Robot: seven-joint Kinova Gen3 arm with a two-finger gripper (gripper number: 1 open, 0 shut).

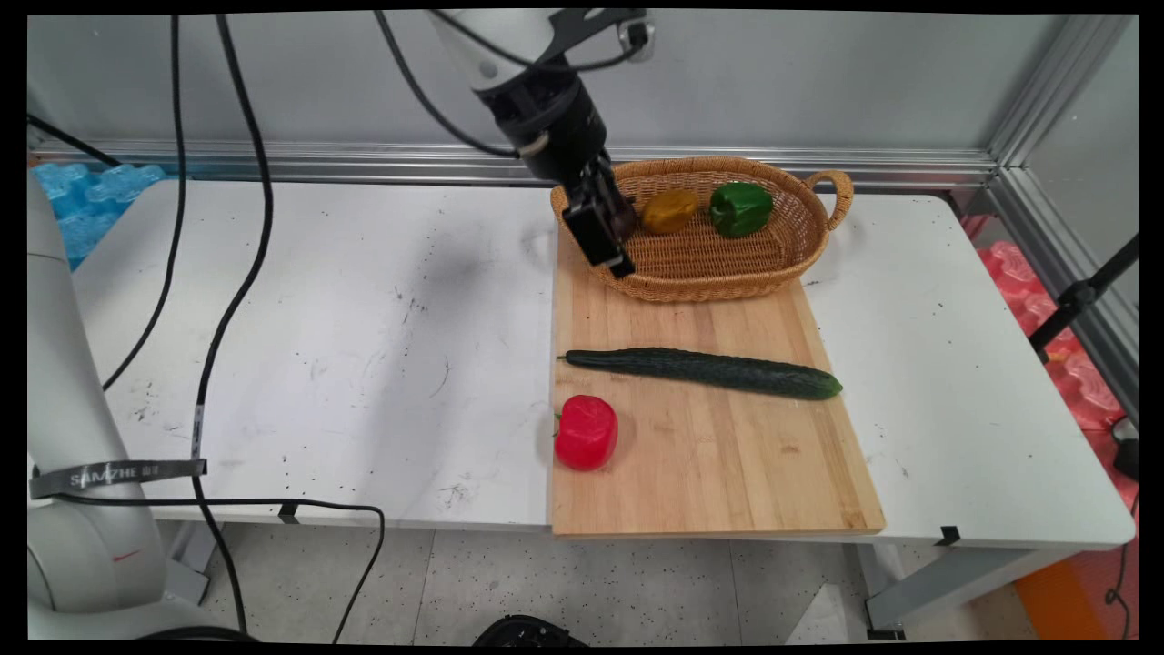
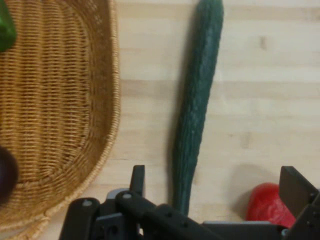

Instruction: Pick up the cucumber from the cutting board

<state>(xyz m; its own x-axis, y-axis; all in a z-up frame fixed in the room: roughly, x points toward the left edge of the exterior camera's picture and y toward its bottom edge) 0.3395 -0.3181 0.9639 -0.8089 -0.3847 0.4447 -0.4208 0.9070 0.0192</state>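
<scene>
Main view: a white worktop (image 1: 364, 318) fills most of the picture. A pale wooden cutting board (image 1: 709, 455) lies on its right half and reaches to the near edge.

At the far end of the board sits an oval wicker basket (image 1: 727, 273) with a handle at its right end. Its near side rests on the board.

A long dark green cucumber (image 1: 709, 371) lies across the middle of the board, well apart from the basket. Its thin end points to the board's left edge.

A red bell pepper (image 1: 587, 432) sits near the board's left edge, nearer the camera than the cucumber and apart from it.

There are three smaller things inside the basket:
- A green bell pepper (image 1: 741, 207) is towards the right.
- A yellow-brown vegetable (image 1: 669, 210) is just to the left of the green pepper.
- A dark purple rounded thing (image 1: 626, 218) is at the left end, partly hidden behind the arm. I cannot tell what it is.

The black tool (image 1: 605, 241) hangs from the arm at the upper middle of the picture. It is high over the board, near the cucumber's thin end. It does not appear to touch the rim or anything in the basket.

The hand view looks down at a slant. The tool (image 2: 216, 171) has its two fingers (image 2: 137, 177) spread wide apart, and nothing is held between them.

Far below lie the bare board, the cucumber (image 2: 197, 100) and a corner of the red bell pepper (image 2: 265, 202). The basket (image 2: 112, 100) curves in at the left. The dark purple thing (image 2: 6, 175) shows at the picture's left edge.
</scene>
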